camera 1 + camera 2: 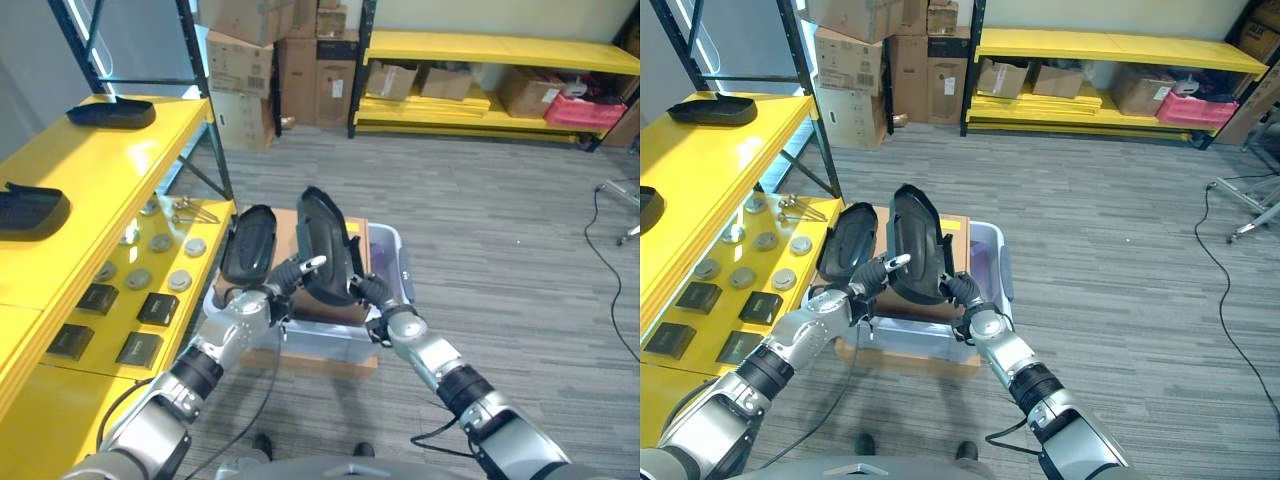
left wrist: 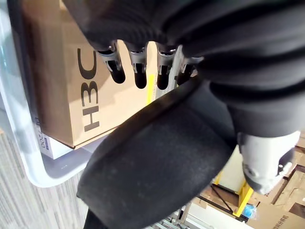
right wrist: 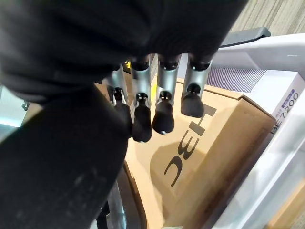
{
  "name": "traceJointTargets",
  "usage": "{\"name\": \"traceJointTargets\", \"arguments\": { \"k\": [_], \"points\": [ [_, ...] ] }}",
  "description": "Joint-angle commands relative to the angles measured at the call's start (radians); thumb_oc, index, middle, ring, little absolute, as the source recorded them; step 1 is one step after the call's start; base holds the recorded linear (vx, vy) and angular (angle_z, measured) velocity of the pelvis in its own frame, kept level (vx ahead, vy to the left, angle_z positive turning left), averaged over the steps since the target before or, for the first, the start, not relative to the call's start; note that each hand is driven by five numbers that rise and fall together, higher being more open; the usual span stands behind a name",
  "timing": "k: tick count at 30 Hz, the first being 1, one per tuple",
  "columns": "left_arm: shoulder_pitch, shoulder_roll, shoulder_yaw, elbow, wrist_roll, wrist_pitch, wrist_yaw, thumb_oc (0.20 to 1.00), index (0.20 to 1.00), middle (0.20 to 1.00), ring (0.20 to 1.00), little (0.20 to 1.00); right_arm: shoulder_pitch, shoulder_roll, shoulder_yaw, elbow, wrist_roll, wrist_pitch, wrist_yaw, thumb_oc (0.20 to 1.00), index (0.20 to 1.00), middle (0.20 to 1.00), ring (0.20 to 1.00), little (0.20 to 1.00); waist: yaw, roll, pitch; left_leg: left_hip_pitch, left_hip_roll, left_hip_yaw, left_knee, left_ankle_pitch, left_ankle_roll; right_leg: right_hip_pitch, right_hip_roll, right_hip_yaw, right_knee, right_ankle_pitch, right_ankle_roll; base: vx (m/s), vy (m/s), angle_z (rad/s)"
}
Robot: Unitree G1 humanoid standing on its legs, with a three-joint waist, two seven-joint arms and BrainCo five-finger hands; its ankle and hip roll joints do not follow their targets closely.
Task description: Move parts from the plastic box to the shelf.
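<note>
A tall black moulded part (image 1: 325, 245) is held upright over the pale plastic box (image 1: 398, 262). My left hand (image 1: 252, 308) is open at its lower left edge, thumb on the front; the left wrist view shows the part (image 2: 157, 167) between fingers (image 2: 138, 71) and thumb. My right hand (image 1: 392, 318) curls round its lower right edge, and the part (image 3: 57, 167) lies beside those fingers (image 3: 143, 119). A second black part (image 1: 248, 243) lies behind my left hand. A cardboard box (image 3: 205, 143) lies in the plastic box. The yellow shelf (image 1: 120, 175) on the left bears two black parts (image 1: 110, 112) (image 1: 30, 210).
The shelf's lower level holds round metal discs (image 1: 150, 262) and black square pieces (image 1: 140, 348). Cardboard boxes (image 1: 270, 60) are stacked at the back beside a yellow rack (image 1: 480, 48). Open grey floor stretches to the right, with a stand's foot (image 1: 620, 195) at the edge.
</note>
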Motion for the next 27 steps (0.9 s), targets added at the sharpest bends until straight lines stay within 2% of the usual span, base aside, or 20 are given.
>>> {"name": "traceJointTargets", "arguments": {
  "k": [1, 2, 4, 5, 6, 7, 13, 21, 27],
  "points": [
    [-0.180, -0.052, -0.081, 0.030, 0.075, -0.045, -0.072, 0.956, 0.956, 0.956, 0.956, 0.956, -0.145, 0.021, 0.041, 0.034, 0.003, -0.065, 0.020, 0.200, 0.200, 0.200, 0.200, 0.200, 0.025, 0.016, -0.042, 0.016, 0.018, -0.058, 0.002, -0.109, -0.019, 0.020, -0.043, -0.010, 0.010, -0.094, 0.086, 0.00, 0.000, 0.00],
    [-0.182, -0.052, -0.083, 0.026, 0.081, -0.036, -0.071, 1.000, 1.000, 1.000, 1.000, 1.000, -0.145, 0.022, 0.041, 0.032, 0.002, -0.064, 0.020, 0.200, 0.200, 0.200, 0.200, 0.200, 0.024, 0.016, -0.042, 0.016, 0.018, -0.058, 0.001, -0.109, -0.019, 0.020, -0.042, -0.010, 0.011, -0.095, 0.086, 0.00, 0.000, 0.00],
    [-0.189, -0.054, -0.107, 0.022, 0.111, -0.013, -0.084, 1.000, 1.000, 1.000, 1.000, 1.000, -0.145, 0.025, 0.041, 0.023, -0.007, -0.058, 0.027, 0.200, 0.200, 0.200, 0.200, 0.200, 0.019, 0.017, -0.042, 0.017, 0.017, -0.056, 0.001, -0.110, -0.017, 0.019, -0.042, -0.005, 0.011, -0.095, 0.087, 0.00, 0.000, 0.00],
    [-0.190, -0.054, -0.112, 0.022, 0.115, -0.014, -0.088, 0.718, 0.718, 0.718, 0.718, 0.718, -0.145, 0.025, 0.042, 0.023, -0.006, -0.058, 0.028, 0.200, 0.200, 0.200, 0.200, 0.200, 0.018, 0.017, -0.042, 0.017, 0.017, -0.056, 0.001, -0.110, -0.017, 0.018, -0.042, -0.004, 0.011, -0.095, 0.088, 0.00, 0.000, 0.00],
    [-0.192, -0.055, -0.119, 0.021, 0.121, -0.016, -0.092, 0.395, 0.395, 0.395, 0.395, 0.395, -0.145, 0.023, 0.043, 0.023, -0.004, -0.060, 0.029, 0.200, 0.200, 0.200, 0.200, 0.200, 0.016, 0.017, -0.042, 0.017, 0.017, -0.055, 0.000, -0.110, -0.017, 0.018, -0.041, -0.002, 0.011, -0.095, 0.088, 0.00, 0.000, 0.00],
    [-0.195, -0.057, -0.130, 0.014, 0.124, -0.004, -0.091, 0.200, 0.200, 0.200, 0.200, 0.200, -0.145, 0.025, 0.046, 0.020, -0.004, -0.058, 0.029, 0.200, 0.200, 0.200, 0.200, 0.200, 0.014, 0.017, -0.043, 0.018, 0.017, -0.054, -0.001, -0.110, -0.017, 0.017, -0.040, -0.001, 0.011, -0.095, 0.087, 0.00, 0.000, 0.00],
    [-0.196, -0.073, -0.167, 0.007, 0.102, 0.018, -0.084, 0.200, 0.200, 0.200, 0.200, 0.200, -0.147, 0.029, 0.056, 0.020, -0.002, -0.059, 0.036, 0.200, 0.200, 0.200, 0.200, 0.200, 0.005, 0.016, -0.046, 0.023, 0.019, -0.046, -0.004, -0.111, -0.017, 0.018, -0.038, 0.007, 0.009, -0.095, 0.088, 0.00, 0.000, -0.02],
    [-0.194, -0.098, -0.178, 0.020, 0.061, -0.024, -0.041, 0.200, 0.200, 0.200, 0.200, 0.200, -0.176, 0.042, 0.070, 0.030, 0.026, -0.043, 0.019, 0.200, 0.200, 0.200, 0.200, 0.200, 0.006, 0.015, -0.042, 0.024, 0.020, -0.044, -0.003, -0.110, -0.017, 0.017, -0.037, 0.008, 0.010, -0.094, 0.087, 0.00, -0.001, -0.02],
    [-0.197, -0.099, -0.161, 0.003, 0.102, -0.056, -0.021, 0.200, 0.200, 0.200, 0.200, 0.200, -0.190, 0.051, 0.067, 0.040, 0.048, -0.042, 0.004, 0.200, 0.200, 0.200, 0.200, 0.200, 0.015, 0.017, -0.040, 0.025, 0.019, -0.049, -0.004, -0.109, -0.018, 0.022, -0.038, 0.002, 0.009, -0.094, 0.087, 0.00, 0.000, 0.00]
  ]
}}
